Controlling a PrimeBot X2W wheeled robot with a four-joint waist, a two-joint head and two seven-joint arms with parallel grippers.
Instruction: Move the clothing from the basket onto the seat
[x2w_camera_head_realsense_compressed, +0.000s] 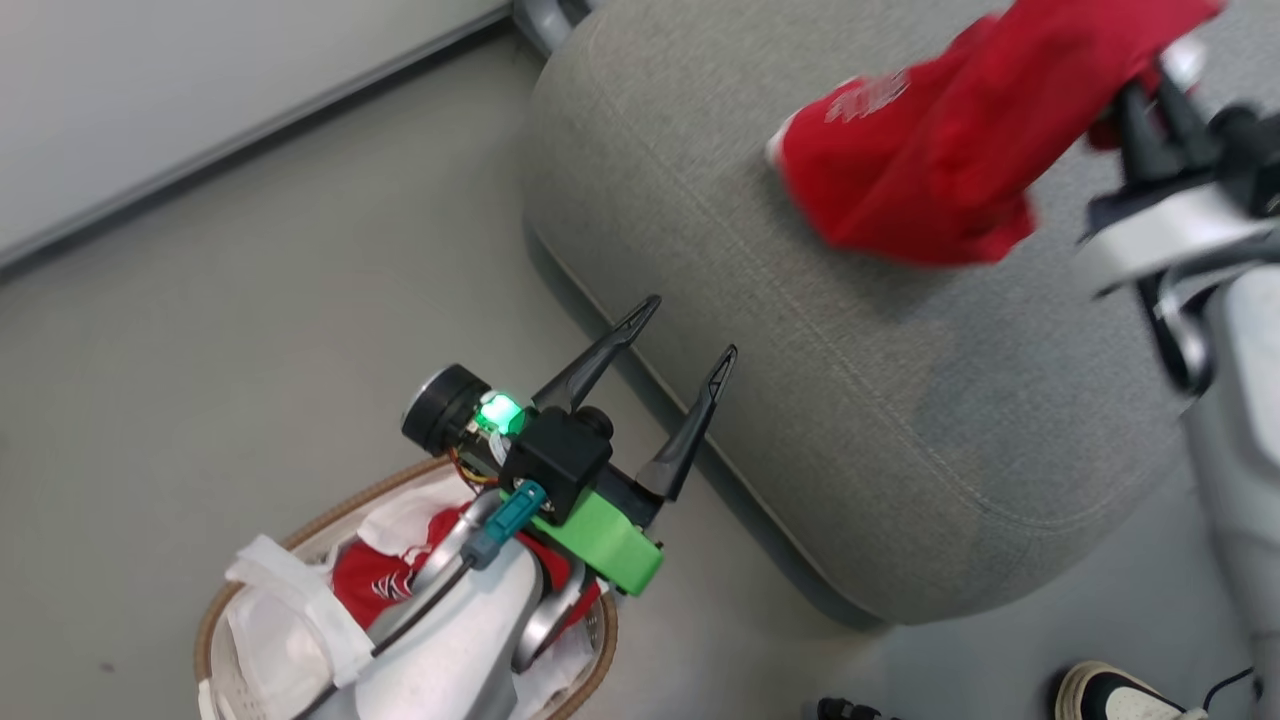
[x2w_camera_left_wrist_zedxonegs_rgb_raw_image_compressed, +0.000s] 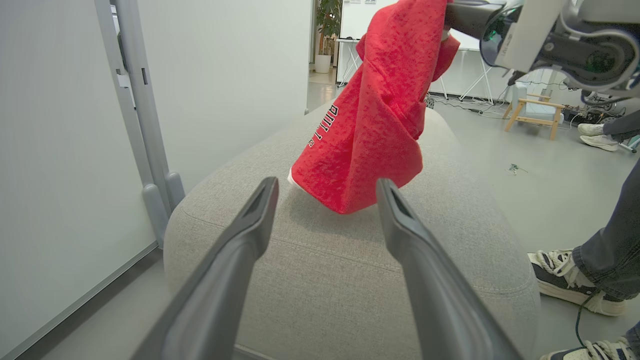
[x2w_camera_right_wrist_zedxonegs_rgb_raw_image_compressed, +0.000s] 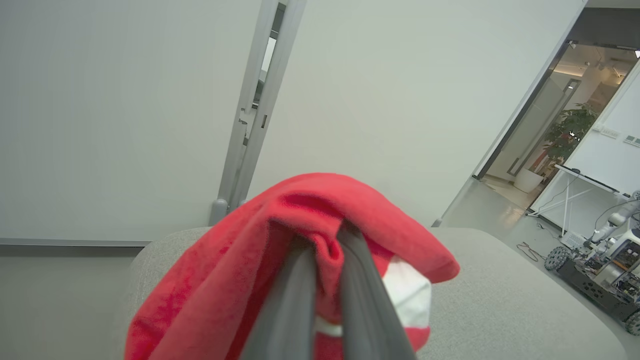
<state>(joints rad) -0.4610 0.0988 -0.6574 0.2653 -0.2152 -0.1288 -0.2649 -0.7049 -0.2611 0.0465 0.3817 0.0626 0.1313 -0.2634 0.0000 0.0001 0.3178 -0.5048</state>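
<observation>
Our right gripper (x2w_camera_right_wrist_zedxonegs_rgb_raw_image_compressed: 327, 235) pinches red white-trimmed basketball jersey (x2w_camera_head_realsense_compressed: 920, 160) over middle of large grey fabric seat (x2w_camera_head_realsense_compressed: 800, 400), ready for drop. Our left gripper (x2w_camera_head_realsense_compressed: 695, 325), fingers spread, empty, hovers by oval brown-rimmed basket (x2w_camera_head_realsense_compressed: 310, 528) of clothing (x2w_camera_head_realsense_compressed: 370, 585).

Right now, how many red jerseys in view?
2. One jersey hangs from the right gripper over the seat; a second jersey lies in the basket, partly under the left arm. More may be hidden there.

The red jersey (x2w_camera_left_wrist_zedxonegs_rgb_raw_image_compressed: 375, 115) bears sideways black-and-white lettering that appears to read "BULLS", partly folded.
</observation>
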